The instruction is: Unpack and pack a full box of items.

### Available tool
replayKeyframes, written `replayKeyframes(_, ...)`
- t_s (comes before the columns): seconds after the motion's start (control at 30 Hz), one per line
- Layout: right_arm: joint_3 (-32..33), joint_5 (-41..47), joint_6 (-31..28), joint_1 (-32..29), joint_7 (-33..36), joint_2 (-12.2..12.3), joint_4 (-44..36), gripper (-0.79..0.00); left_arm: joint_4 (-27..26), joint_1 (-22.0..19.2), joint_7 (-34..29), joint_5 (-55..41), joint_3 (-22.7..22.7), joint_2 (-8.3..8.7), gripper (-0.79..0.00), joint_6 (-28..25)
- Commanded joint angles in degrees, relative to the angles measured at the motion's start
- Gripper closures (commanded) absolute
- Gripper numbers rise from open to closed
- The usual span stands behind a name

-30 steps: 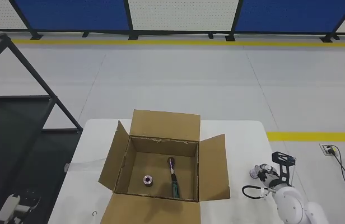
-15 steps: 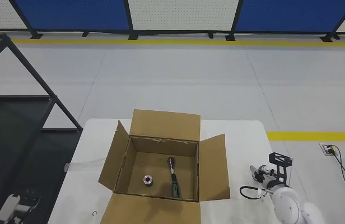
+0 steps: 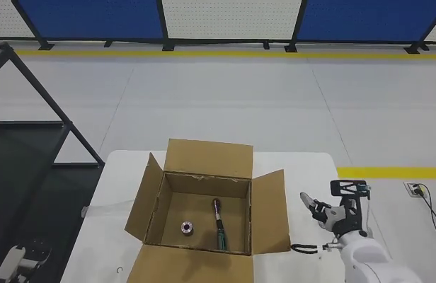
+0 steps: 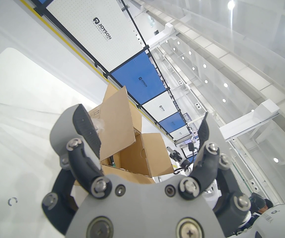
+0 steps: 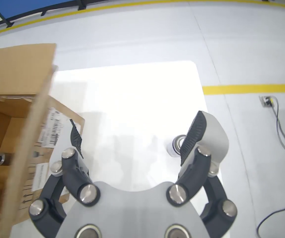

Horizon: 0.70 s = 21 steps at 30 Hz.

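Cardboard box (image 3: 207, 157) sits open on a white table (image 3: 303, 170), flaps out, holding a screwdriver (image 3: 219, 225) and a small metal ring (image 3: 186, 227). Right gripper (image 5: 135, 118) hovers just beside the box (fingers spread wide), a small metal cylinder (image 5: 173, 147) near one finger; left gripper (image 4: 142, 112), farther off, is spread too.

The right arm (image 3: 366, 258) stands at the near right corner of the scene; the right gripper (image 5: 135, 118) points about level, facing far and slightly left, fingers spread wide apart; the left gripper (image 4: 142, 113), at the near left, tilts steeply upward, fingers likewise spread wide.
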Motion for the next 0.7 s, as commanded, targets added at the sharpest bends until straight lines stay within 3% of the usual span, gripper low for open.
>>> replayKeyframes(0.0,-3.2,-2.5,-1.3,2.5,2.9,-0.1,-2.5,-0.785,0.0,0.0,0.0,0.0,0.0,0.0,-0.785,0.0)
replayKeyframes(0.23,-15.1,0.3,-7.2,16.2,10.2,-1.1,-0.5,-0.785,0.0,0.0,0.0,0.0,0.0,0.0,-0.785,0.0)
replayKeyframes(0.43,-29.0,2.3,-7.6,31.3,15.0,-3.8,11.5,-0.785,0.0,0.0,0.0,0.0,0.0,0.0,-0.785,0.0)
replayKeyframes(0.67,-40.5,13.7,-7.6,46.4,14.6,-8.6,30.9,-0.785,0.0,0.0,0.0,0.0,0.0,0.0,-0.785,0.0)
